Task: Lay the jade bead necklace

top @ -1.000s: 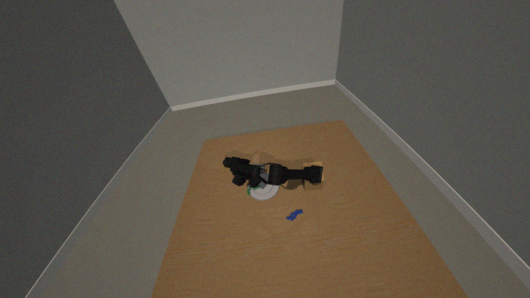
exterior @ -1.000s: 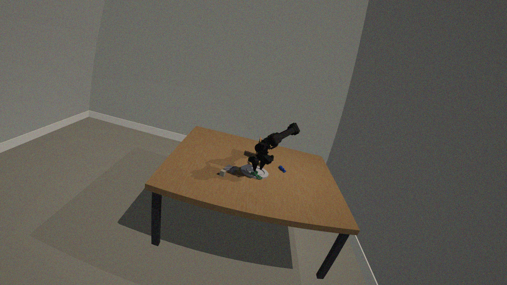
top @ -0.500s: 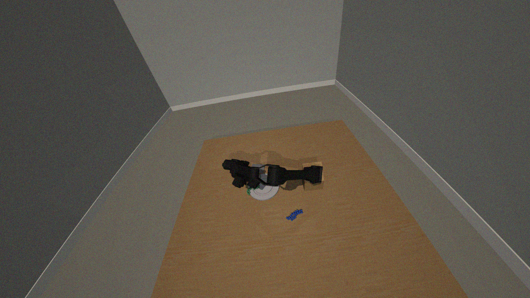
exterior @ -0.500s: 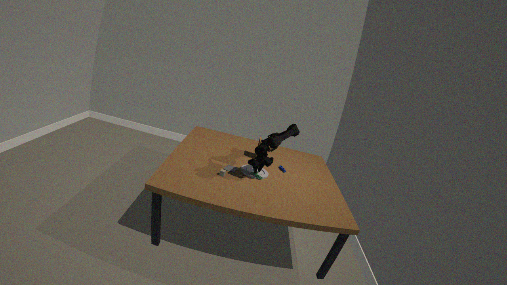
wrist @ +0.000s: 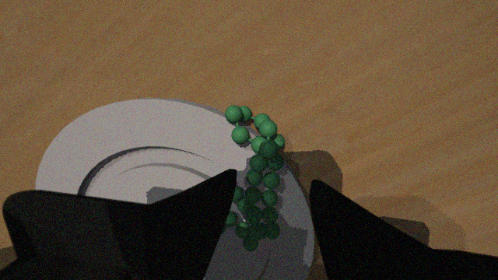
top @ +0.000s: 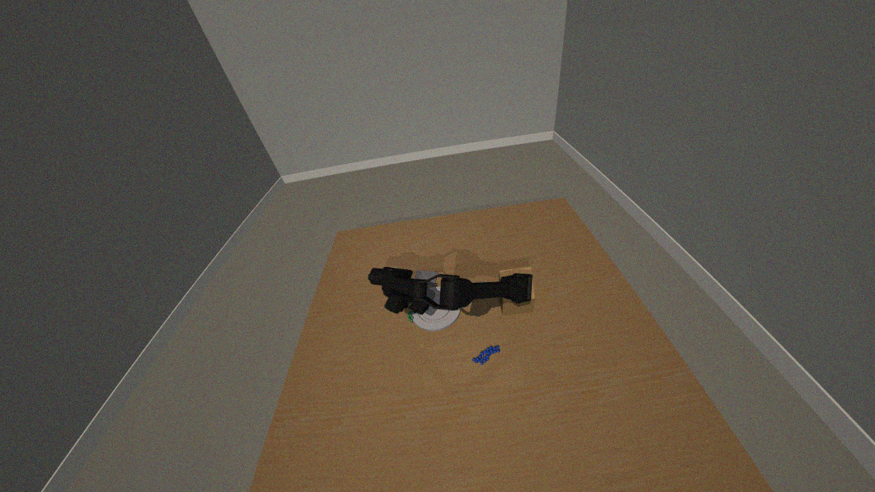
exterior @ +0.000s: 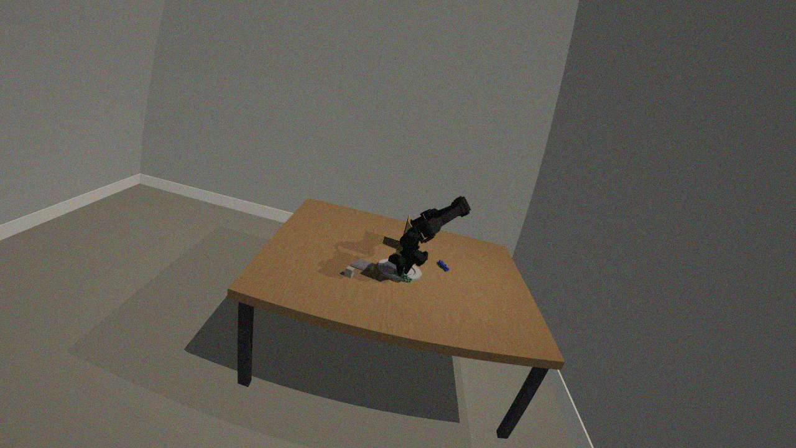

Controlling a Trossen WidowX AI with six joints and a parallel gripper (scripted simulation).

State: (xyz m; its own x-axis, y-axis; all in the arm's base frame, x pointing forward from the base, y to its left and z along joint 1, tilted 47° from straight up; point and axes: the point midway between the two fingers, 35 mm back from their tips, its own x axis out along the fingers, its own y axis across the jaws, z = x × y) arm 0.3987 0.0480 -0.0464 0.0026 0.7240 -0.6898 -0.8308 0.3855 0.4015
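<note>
The jade bead necklace (top: 410,316) (exterior: 407,277) (wrist: 268,129) lies bunched in a long strip across the edge of the round bead board (top: 449,320) (exterior: 416,275) (wrist: 97,124). In the wrist view, its far end reaches past the rim and its near part lies over the board's shaded right side, not along the groove. My gripper (exterior: 403,273) (wrist: 272,182) is partly open and low over the board's edge, with the fingers on either side of the strip and a gap at the right finger. The left finger hides some beads and part of the groove. In the top view the fingertips are hidden.
A blue bead necklace (top: 487,354) (exterior: 443,266) lies on the wooden table (top: 428,428) (exterior: 300,289), apart from the board. A small pale cube (exterior: 349,272) and a flat grey piece (exterior: 361,264) (top: 425,275) are beside the board. A wooden block (top: 517,309) shows beneath the arm.
</note>
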